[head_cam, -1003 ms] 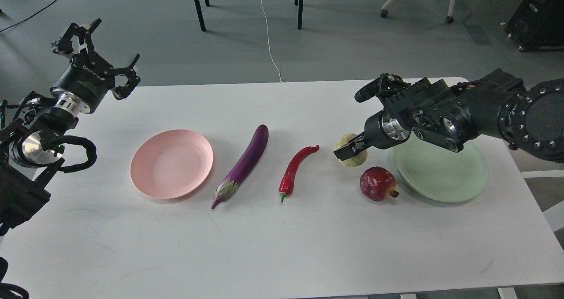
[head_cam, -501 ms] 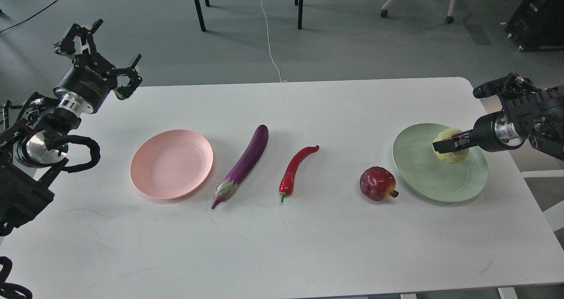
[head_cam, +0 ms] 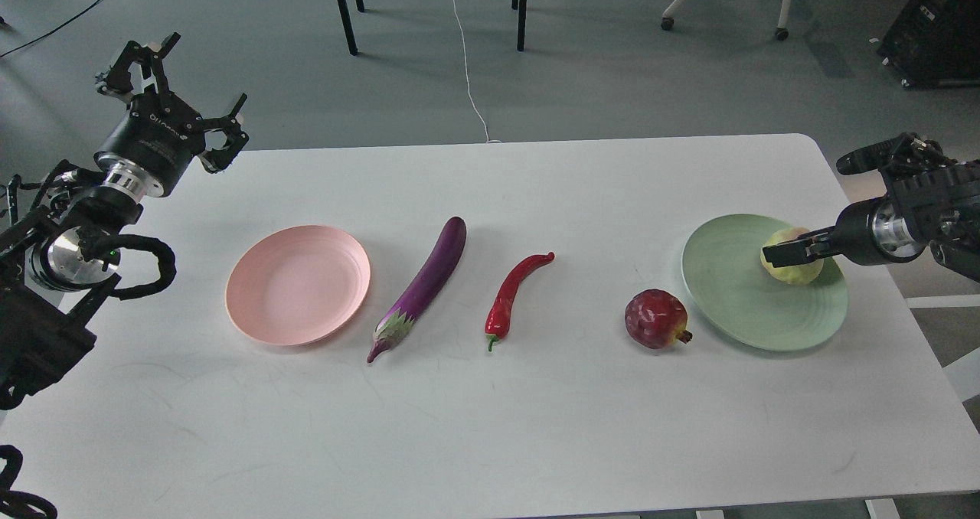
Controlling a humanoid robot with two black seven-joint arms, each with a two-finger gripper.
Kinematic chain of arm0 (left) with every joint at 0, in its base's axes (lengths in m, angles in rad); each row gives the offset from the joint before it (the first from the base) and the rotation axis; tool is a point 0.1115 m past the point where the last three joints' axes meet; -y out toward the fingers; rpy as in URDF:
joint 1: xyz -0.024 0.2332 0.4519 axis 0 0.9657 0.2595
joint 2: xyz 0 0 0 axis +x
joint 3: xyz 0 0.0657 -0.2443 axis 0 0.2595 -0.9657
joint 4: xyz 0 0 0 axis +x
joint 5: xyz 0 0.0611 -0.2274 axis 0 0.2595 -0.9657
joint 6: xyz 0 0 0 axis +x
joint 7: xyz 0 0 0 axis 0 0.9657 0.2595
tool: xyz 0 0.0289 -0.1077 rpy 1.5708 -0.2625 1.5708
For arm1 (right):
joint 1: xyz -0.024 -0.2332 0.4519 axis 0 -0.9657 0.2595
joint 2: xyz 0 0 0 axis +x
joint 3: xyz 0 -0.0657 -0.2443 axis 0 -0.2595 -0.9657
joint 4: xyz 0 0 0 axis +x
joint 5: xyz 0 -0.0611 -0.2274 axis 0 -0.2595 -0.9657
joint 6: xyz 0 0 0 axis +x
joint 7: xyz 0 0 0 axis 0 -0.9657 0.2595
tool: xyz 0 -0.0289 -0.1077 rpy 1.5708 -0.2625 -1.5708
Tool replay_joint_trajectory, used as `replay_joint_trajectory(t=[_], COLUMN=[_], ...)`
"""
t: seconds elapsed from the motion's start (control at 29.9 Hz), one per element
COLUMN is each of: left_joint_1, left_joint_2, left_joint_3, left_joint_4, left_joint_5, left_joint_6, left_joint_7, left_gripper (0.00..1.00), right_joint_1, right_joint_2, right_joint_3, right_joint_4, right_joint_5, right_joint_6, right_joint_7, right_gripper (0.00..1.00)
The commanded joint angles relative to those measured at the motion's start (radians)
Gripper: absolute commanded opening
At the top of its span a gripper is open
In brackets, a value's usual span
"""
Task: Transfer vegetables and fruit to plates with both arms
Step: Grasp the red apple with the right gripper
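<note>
My right gripper (head_cam: 782, 256) reaches in from the right and is opening around the bumpy yellow-green fruit (head_cam: 796, 268), releasing it at the right side of the pale green plate (head_cam: 735, 305). The dark red pomegranate (head_cam: 655, 318) lies on the table just left of that plate. The red chili pepper (head_cam: 511, 293) and the long purple eggplant (head_cam: 429, 278) lie in the middle. The pale pink plate (head_cam: 297, 283) is to their left and holds nothing. My left gripper (head_cam: 191, 86) is open and raised over the table's far left corner, away from everything.
The white table (head_cam: 490, 427) has its rounded far right corner just behind my right arm. Chair and table legs (head_cam: 344, 10) and a white cable (head_cam: 467, 67) are on the floor beyond the far edge.
My right gripper carried the yellow-green fruit from beside the pomegranate rightward onto the green plate, then shifted it a little further right and down. The left arm barely moved.
</note>
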Motion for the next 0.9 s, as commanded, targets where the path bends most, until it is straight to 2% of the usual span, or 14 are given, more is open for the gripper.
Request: replay_joint_trajectory(t=[0.0,0.2,0.3,0.5,0.87], left_joint_1=[0.0,0.0,0.0,0.002,0.012], left_joint_2=[0.001,0.002,0.003,0.015,0.015], left_joint_3=[0.0,0.0,0.0,0.0,0.0], left_joint_4=[0.0,0.0,0.0,0.006,0.021], left_joint_5=[0.0,0.002,0.002,0.002,0.003], left_joint_6=[0.0,0.0,0.0,-0.003,-0.002], left_joint_7=[0.0,0.0,0.0,0.0,-0.001], left_gripper=[0.98,0.98,0.98,0.98,0.98], right_joint_1=[0.053,0.187,0.202,0.199,0.176], right_joint_2=[0.009,0.03,0.108,0.187,0.225], right_joint_3=[0.006,0.087,0.084,0.075,-0.017], right_joint_4=[0.019,0.219,0.253,0.349,0.36], right_joint_5=[0.01,0.01,0.013,0.002,-0.014], right_joint_6=[0.002,0.006,0.006,0.003,-0.001], right_joint_7=[0.0,0.0,0.0,0.0,0.0], right_gripper=[0.97,0.97,0.97,0.97,0.96])
